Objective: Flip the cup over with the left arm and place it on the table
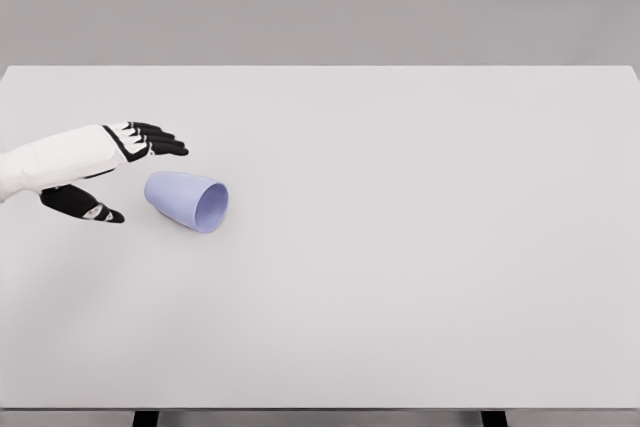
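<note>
A pale lavender-blue cup (186, 200) lies on its side on the white table (420, 247), left of the middle, with its open mouth facing right and toward me. My left hand (135, 169) comes in from the left edge and hovers just left of the cup's closed base. Its black fingers (158, 139) stretch out above and behind the cup, and the thumb (85, 206) points out below, level with the base. The hand is open and holds nothing; a small gap separates it from the cup. The right arm does not show.
The table's far edge runs across the top and its near edge along the bottom, with two dark legs (146, 417) showing below. A plain grey wall stands behind.
</note>
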Robot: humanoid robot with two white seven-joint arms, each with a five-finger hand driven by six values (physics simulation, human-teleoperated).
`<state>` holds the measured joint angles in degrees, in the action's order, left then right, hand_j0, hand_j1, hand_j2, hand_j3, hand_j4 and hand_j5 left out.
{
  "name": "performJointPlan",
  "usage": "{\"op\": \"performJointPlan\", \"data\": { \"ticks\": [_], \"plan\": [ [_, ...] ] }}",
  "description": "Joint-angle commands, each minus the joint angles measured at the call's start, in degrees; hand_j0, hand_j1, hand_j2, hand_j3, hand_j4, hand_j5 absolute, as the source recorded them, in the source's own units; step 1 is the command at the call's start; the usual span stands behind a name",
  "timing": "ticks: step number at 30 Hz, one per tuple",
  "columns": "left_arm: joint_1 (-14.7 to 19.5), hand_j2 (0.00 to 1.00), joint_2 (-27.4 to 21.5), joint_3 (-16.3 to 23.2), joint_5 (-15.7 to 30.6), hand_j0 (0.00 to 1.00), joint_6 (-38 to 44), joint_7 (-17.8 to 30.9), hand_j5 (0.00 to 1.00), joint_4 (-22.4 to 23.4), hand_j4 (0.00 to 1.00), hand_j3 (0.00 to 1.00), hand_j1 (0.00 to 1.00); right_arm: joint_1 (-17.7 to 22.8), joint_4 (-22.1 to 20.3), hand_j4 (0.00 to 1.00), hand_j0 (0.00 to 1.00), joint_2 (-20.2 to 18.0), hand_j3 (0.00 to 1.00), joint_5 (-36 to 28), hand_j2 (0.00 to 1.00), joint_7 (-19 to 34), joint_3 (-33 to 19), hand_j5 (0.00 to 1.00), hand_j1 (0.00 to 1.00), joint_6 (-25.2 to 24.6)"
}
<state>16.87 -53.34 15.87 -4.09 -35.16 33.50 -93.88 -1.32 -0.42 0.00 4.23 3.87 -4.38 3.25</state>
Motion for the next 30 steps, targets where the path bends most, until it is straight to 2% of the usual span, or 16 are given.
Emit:
{"op": "performJointPlan", "data": {
  "ticks": [1, 9, 11, 13, 14, 15, 16, 17, 19, 20, 21, 22, 23, 25, 29, 30],
  "plan": [
    [0.00, 1.00, 0.08, 0.12, 0.22, 1.00, 0.16, -0.01, 1.00, 0.02, 1.00, 1.00, 1.00, 0.00, -0.02, 1.00, 1.00, 0.00, 1.00, -0.01, 1.00, 0.00, -0.02, 1.00, 1.00, 0.00],
    [1.14, 1.00, 1.92, -0.84, 0.49, 1.00, 0.35, 0.86, 1.00, 0.46, 1.00, 1.00, 1.00, 0.44, 0.07, 1.00, 1.00, 0.00, 1.00, -0.01, 1.00, 0.09, -0.28, 1.00, 1.00, 0.00],
    [3.34, 1.00, 2.72, -0.49, 0.93, 1.00, 6.24, 1.50, 1.00, 0.98, 1.00, 1.00, 1.00, 0.44, 0.07, 1.00, 1.00, 0.00, 1.00, -0.01, 1.00, 0.09, 0.07, 1.00, 1.00, 0.00],
    [5.01, 1.00, 1.14, 0.04, 2.24, 1.00, 9.66, 0.69, 1.00, 0.63, 1.00, 1.00, 1.00, 0.44, 0.07, 1.00, 1.00, 0.00, 1.00, -0.01, 1.00, 0.09, -0.10, 1.00, 1.00, 0.00],
    [5.10, 1.00, -2.20, 0.47, 2.68, 1.00, 13.61, -2.64, 1.00, -0.33, 1.00, 1.00, 1.00, 0.44, 0.07, 1.00, 1.00, 0.00, 1.00, -0.01, 1.00, 0.09, -0.02, 1.00, 1.00, 0.00],
    [4.75, 1.00, -7.29, 4.07, 3.04, 1.00, 15.39, -13.70, 1.00, -2.62, 1.00, 1.00, 1.00, 0.44, 0.07, 1.00, 1.00, 0.00, 1.00, -0.01, 1.00, 0.09, -0.01, 1.00, 1.00, 0.00],
    [4.92, 1.00, -11.95, 7.23, 3.74, 1.00, 12.32, -19.60, 1.00, -2.80, 1.00, 1.00, 1.00, 0.44, 0.07, 1.00, 1.00, 0.00, 1.00, -0.01, 1.00, 0.09, -0.02, 1.00, 1.00, 0.00],
    [5.36, 1.00, -13.54, 10.67, 4.09, 1.00, 7.22, -21.46, 1.00, -3.23, 1.00, 1.00, 1.00, 0.44, 0.07, 1.00, 1.00, 0.00, 1.00, -0.01, 1.00, 0.09, -0.02, 1.00, 1.00, 0.00],
    [5.10, 1.00, -13.89, 11.37, 6.99, 1.00, 5.27, -19.88, 1.00, -3.85, 1.00, 1.00, 1.00, 0.44, 0.07, 1.00, 1.00, 0.00, 1.00, -0.01, 1.00, 0.09, -0.02, 1.00, 1.00, 0.00],
    [5.10, 1.00, -13.72, 11.37, 10.41, 1.00, 6.77, -18.13, 1.00, -3.76, 1.00, 1.00, 1.00, 0.44, 0.07, 1.00, 1.00, 0.00, 1.00, -0.01, 1.00, 0.09, -0.02, 1.00, 1.00, 0.00],
    [4.92, 1.00, -13.63, 11.64, 11.56, 1.00, 6.33, -15.58, 1.00, -3.94, 1.00, 1.00, 1.00, 0.44, 0.07, 1.00, 1.00, 0.00, 1.00, -0.01, 1.00, 0.09, -0.02, 1.00, 1.00, 0.00],
    [4.83, 1.00, -13.54, 12.77, 14.19, 1.00, 6.59, -15.13, 1.00, -3.94, 1.00, 1.00, 1.00, 0.44, 0.07, 1.00, 1.00, 0.00, 1.00, -0.01, 1.00, 0.09, -0.02, 1.00, 1.00, 0.00],
    [4.83, 1.00, -13.63, 14.71, 19.11, 1.00, 7.03, -14.69, 1.00, -4.20, 1.00, 1.00, 1.00, 0.44, 0.07, 1.00, 1.00, 0.00, 1.00, -0.01, 1.00, 0.09, -0.02, 1.00, 1.00, 0.00],
    [5.18, 1.00, -13.81, 14.89, 20.00, 1.00, 13.26, -14.25, 1.00, -7.28, 1.00, 1.00, 1.00, 0.44, 0.07, 1.00, 1.00, 0.00, 1.00, -0.01, 1.00, 0.09, -0.02, 1.00, 1.00, 0.00],
    [5.45, 1.00, -10.91, 15.59, 19.39, 1.00, 20.39, -13.20, 1.00, -7.19, 1.00, 1.00, 1.00, 0.44, 0.07, 1.00, 1.00, 0.00, 1.00, -0.01, 1.00, 0.09, -0.02, 1.00, 1.00, 0.00],
    [5.45, 1.00, -10.21, 16.12, 17.55, 1.00, 20.39, -12.15, 1.00, -7.19, 1.00, 1.00, 1.00, 0.44, 0.07, 1.00, 1.00, 0.00, 1.00, -0.01, 1.00, 0.09, -0.02, 1.00, 1.00, 0.00]
  ]
}}
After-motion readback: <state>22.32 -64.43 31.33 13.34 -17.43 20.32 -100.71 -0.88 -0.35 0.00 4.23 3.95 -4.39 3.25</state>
